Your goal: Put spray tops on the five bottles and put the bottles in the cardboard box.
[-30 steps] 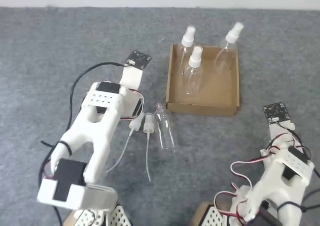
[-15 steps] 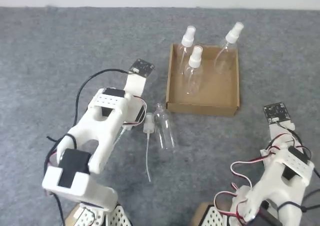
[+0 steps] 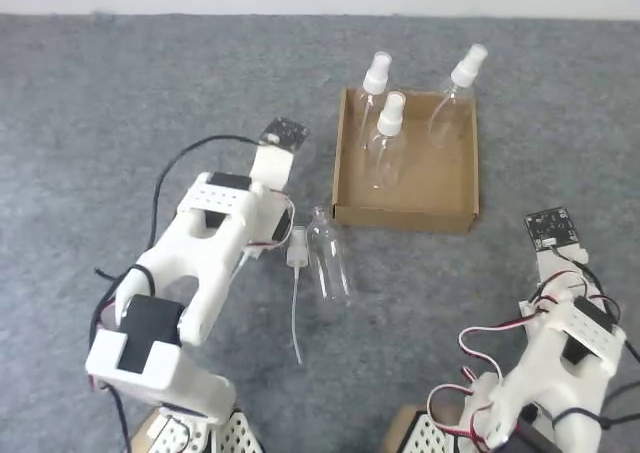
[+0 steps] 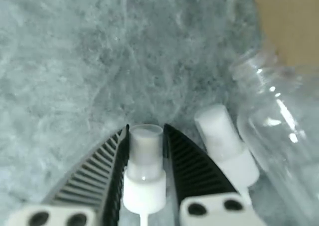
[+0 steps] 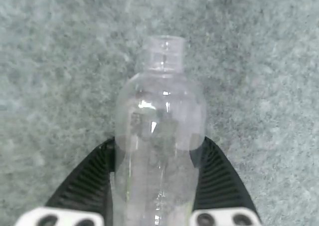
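Observation:
In the left wrist view my left gripper (image 4: 145,128) is shut on a white spray top (image 4: 144,178), its black fingers (image 4: 189,166) pressing both sides. A second spray top (image 4: 224,146) lies right beside it, next to a clear uncapped bottle (image 4: 279,131). From above, that spray top (image 3: 297,247) and its thin tube lie on the carpet beside the lying bottle (image 3: 328,255), just in front of the cardboard box (image 3: 405,211). My right gripper (image 5: 158,145) is shut on another clear bottle (image 5: 160,111) with an open neck, held over the carpet.
Three bottles with spray tops rest in the box, at the back left (image 3: 375,81), the middle (image 3: 385,138) and the back right (image 3: 455,88). The left arm (image 3: 200,263) stretches over the carpet's left half. The right arm (image 3: 560,358) stands at the near right.
The left arm has shifted only slightly over the two spray tops, and its gripper now covers the left one. The right arm has barely moved.

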